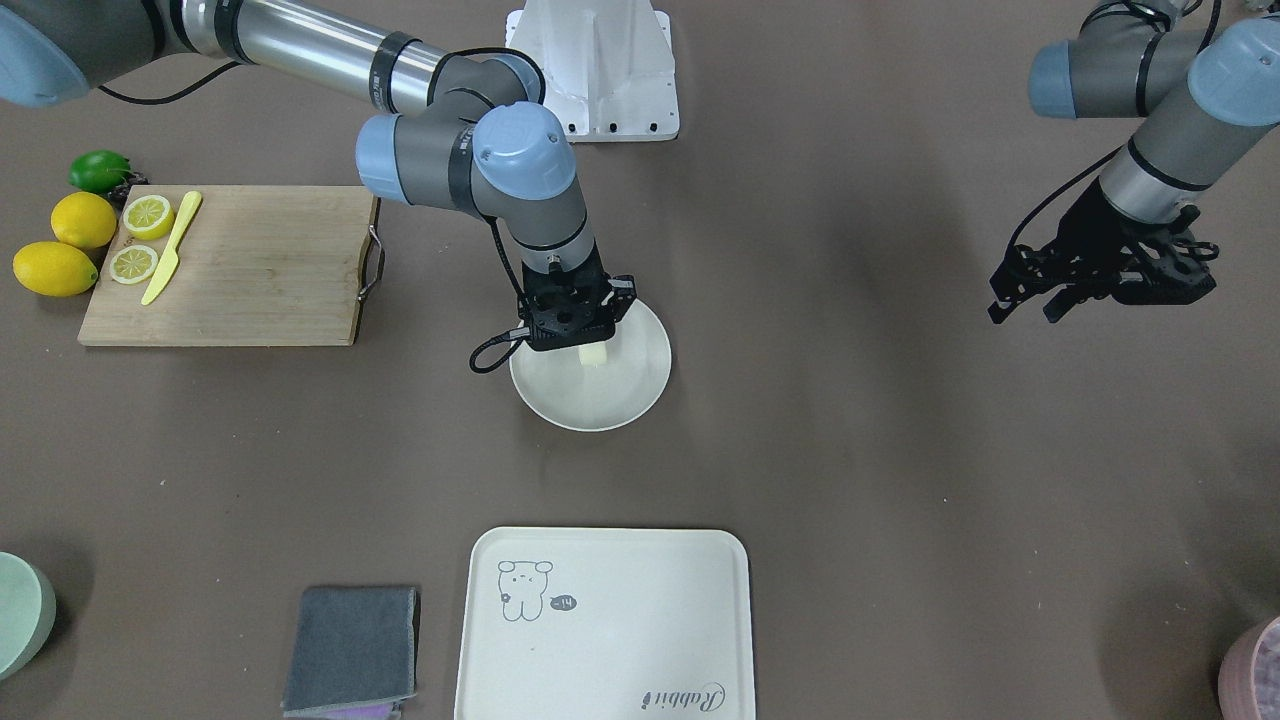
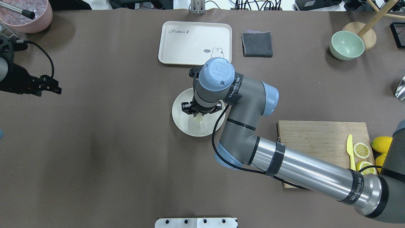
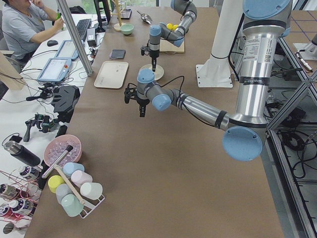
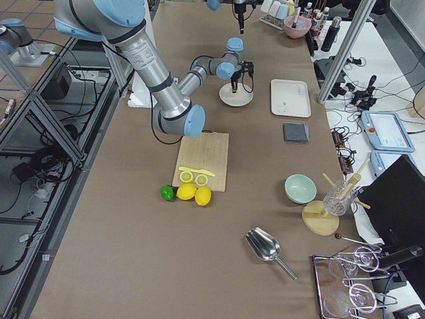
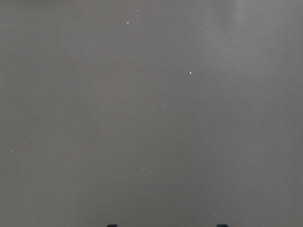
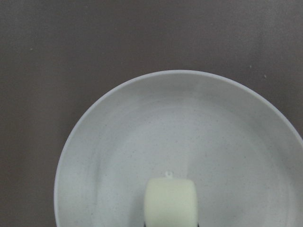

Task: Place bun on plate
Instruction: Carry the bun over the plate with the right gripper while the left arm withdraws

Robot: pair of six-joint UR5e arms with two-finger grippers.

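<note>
- The right tool pointed straight down over the plate, its fingers clamped on the bun from both sides.
- In the right wrist view the bun showed inside the plate, toward 6 o'clock of its middle. Whether it touched the plate's floor could not be told.
- In the front-facing view the plate sat near the middle of the brown table, partly covered at 11 o'clock by the right tool's body.
- The left tool hung over bare table at 3 o'clock of the plate, well apart from it, its fingers spread and holding nothing.
- A cream tray with a rabbit drawing lay at 6 o'clock of the plate, apart from it, with a folded grey cloth just beside the tray at 9 o'clock.
- A wooden cutting board lay at 10 o'clock of the plate. It carried two lemon halves and a yellow knife near its 9 o'clock edge.
</note>
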